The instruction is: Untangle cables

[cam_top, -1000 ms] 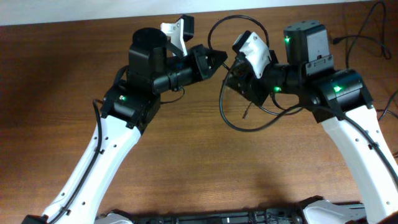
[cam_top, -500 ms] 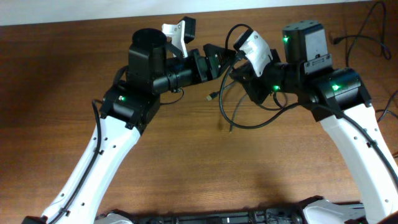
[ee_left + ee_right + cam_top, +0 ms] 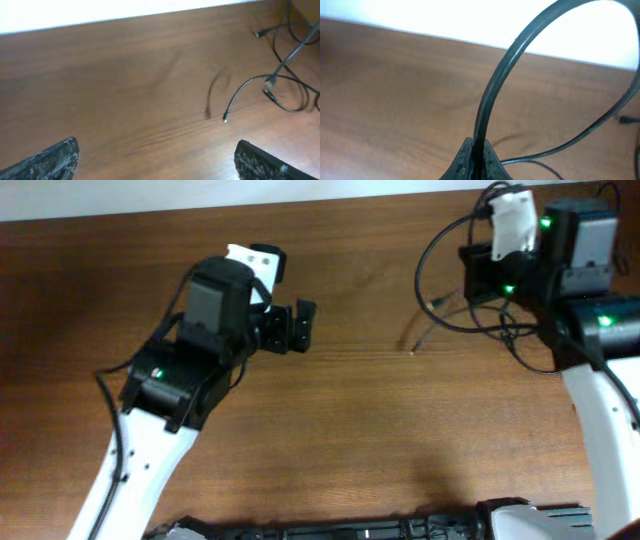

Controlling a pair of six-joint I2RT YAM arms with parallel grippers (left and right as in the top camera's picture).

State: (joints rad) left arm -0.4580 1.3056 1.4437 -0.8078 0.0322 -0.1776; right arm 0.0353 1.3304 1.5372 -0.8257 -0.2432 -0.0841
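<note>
Thin black cables (image 3: 421, 260) loop at the back right of the brown table (image 3: 360, 410). My right gripper (image 3: 474, 260) hangs there, shut on one cable (image 3: 496, 80) that arcs up out of its closed fingertips (image 3: 465, 159). More cable (image 3: 280, 85) lies in loops on the wood, and a loose plug end (image 3: 412, 350) trails toward the middle. My left gripper (image 3: 292, 328) is at the centre left, well apart from the cables. It is open, and only bare wood shows between its fingers (image 3: 52, 159).
The table's far edge (image 3: 125, 20) meets a white wall just behind both grippers. Thicker black wires (image 3: 520, 350) run along the right arm. A dark bar (image 3: 360, 530) lies along the near edge.
The arms have pulled apart. My left gripper opened, let go of the cable and moved back to the left. My right gripper closed on a cable and carried it to the back right.
</note>
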